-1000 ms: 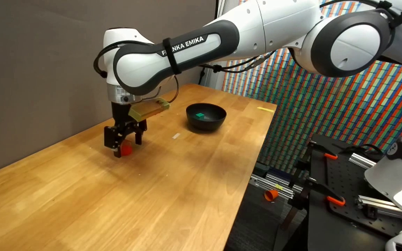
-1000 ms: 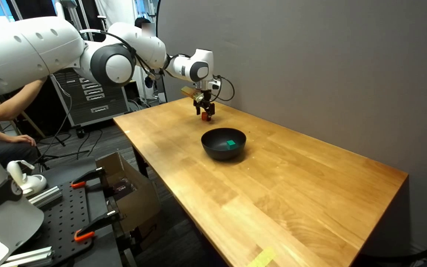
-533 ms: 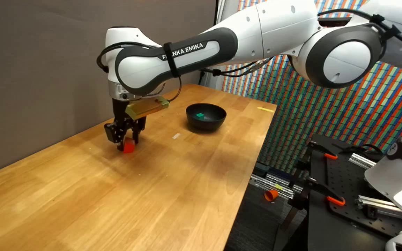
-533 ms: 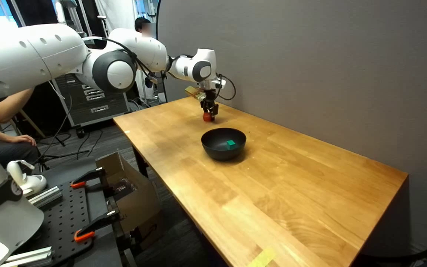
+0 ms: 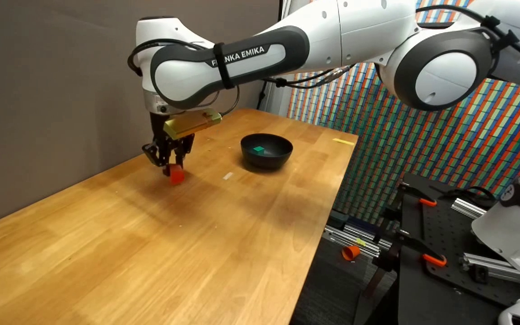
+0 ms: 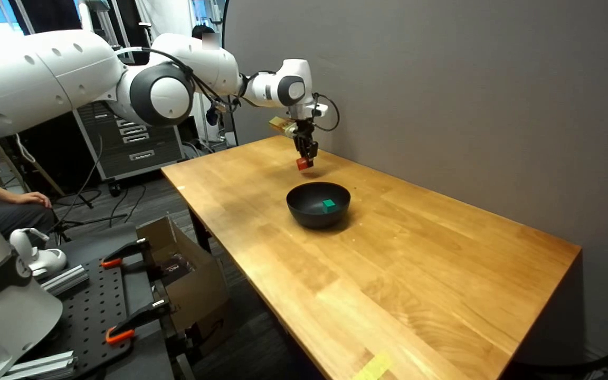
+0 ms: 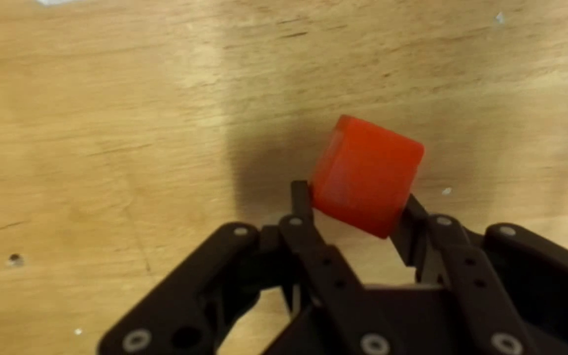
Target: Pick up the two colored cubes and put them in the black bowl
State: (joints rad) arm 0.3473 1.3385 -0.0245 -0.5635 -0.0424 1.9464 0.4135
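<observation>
Cut off along the wrist view's bottom, the gripper (image 7: 357, 196) pinches the red cube (image 7: 370, 175) — askew in its grasp — above the table (image 6: 415, 269).

White-and-grey jointed robot arm (image 5: 364, 38): at twelve o'clock in an exterior view we read EMIKA on it, and we take this for a robotics lab.
Black perforated plate (image 6: 98, 295): at eight o'clock in an exterior view, we find black-and-orange clamps (image 6: 140, 318) at its edge and silver slotted metal bars (image 6: 66, 278) nearby.
Dark drawer case with silver handles (image 6: 135, 146): at ten o'clock in an exterior view, we spot a black caster (image 6: 114, 188) under it.
</observation>
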